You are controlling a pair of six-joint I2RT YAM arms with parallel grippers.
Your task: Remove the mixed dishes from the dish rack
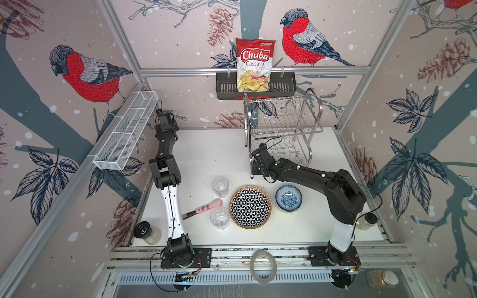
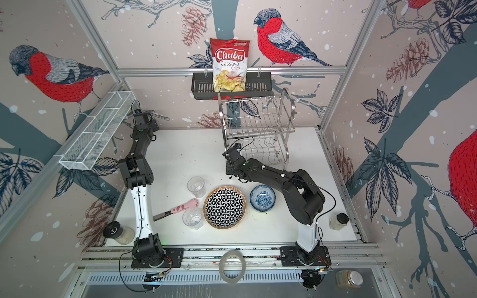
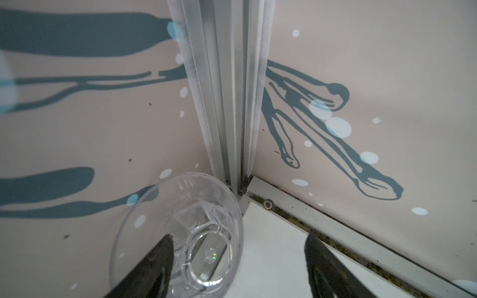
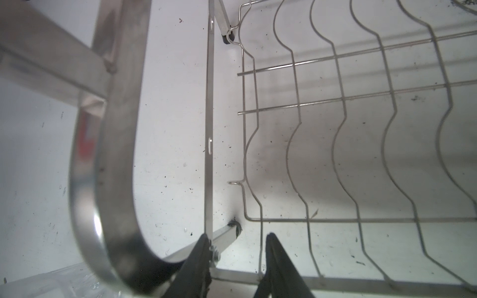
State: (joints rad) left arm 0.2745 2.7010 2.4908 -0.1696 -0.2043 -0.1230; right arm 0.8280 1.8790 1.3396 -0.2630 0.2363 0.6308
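Step, as judged: last glass (image 3: 180, 227) set down upright in the back-left corner of the table (image 3: 271, 258). Left jaws spread wide, holding nothing. One finger (image 3: 154, 260) overlaps the glass, contact unclear; the other stands well clear.

Rack (image 1: 284, 121) bare on both tiers in both top views. Right jaws part open and empty at the lower shelf's (image 4: 335, 129) corner.

Next: lift left jaws off without tipping the glass, and back right jaws out clear of the wires.
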